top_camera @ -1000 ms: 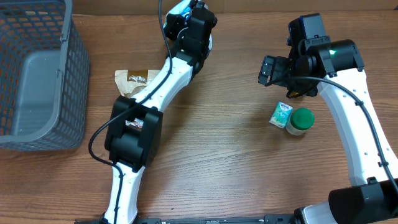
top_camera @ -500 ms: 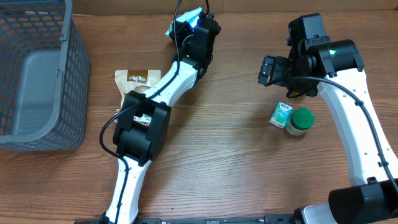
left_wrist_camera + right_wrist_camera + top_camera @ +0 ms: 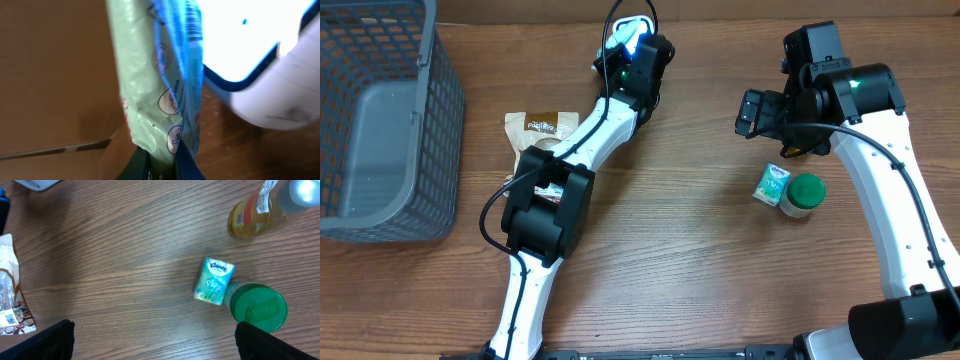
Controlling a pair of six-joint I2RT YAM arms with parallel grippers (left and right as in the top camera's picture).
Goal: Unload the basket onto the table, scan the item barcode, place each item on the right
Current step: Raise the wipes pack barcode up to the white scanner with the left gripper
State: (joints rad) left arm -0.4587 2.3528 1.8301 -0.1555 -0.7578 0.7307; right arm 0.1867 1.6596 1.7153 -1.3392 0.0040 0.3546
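The left pincer point(image 3: 624, 48) is at the far middle of the worktop point(image 3: 680, 270), its jaws drawn narrow and clamped on the lower edge of a pale green and blue packet point(image 3: 630, 27); the packet stands up out of the grip. In the left wrist view the packet point(image 3: 157, 80) rises from between the dark fingers point(image 3: 138, 165) of that pincer point(image 3: 161, 159). A strip of printed bars, the barcode point(image 3: 194, 20), runs along its upper right edge, though too blurred to read. Just right of the packet is a white object with a dark blue rim point(image 3: 277, 75); what it is I cannot tell, nor whether the two touch.

The right pincer point(image 3: 751, 112) hangs over the far right of the worktop with its jaws spread wide and nothing between them; in its own view the pincer point(image 3: 155, 330) looks down on wood with a few things on it. Nearer, on the right, a small tissue pack point(image 3: 772, 185) lies flat, touching a green-lidded jar point(image 3: 804, 194) on its right side. The right wrist view also shows a bottle of yellow liquid point(image 3: 250, 216) standing beyond them.

On the left, a brown pouch point(image 3: 533, 130) lies flat, partly under the left arm; a grey mesh basket point(image 3: 380, 120) sits at the far left edge, well apart from the packet.
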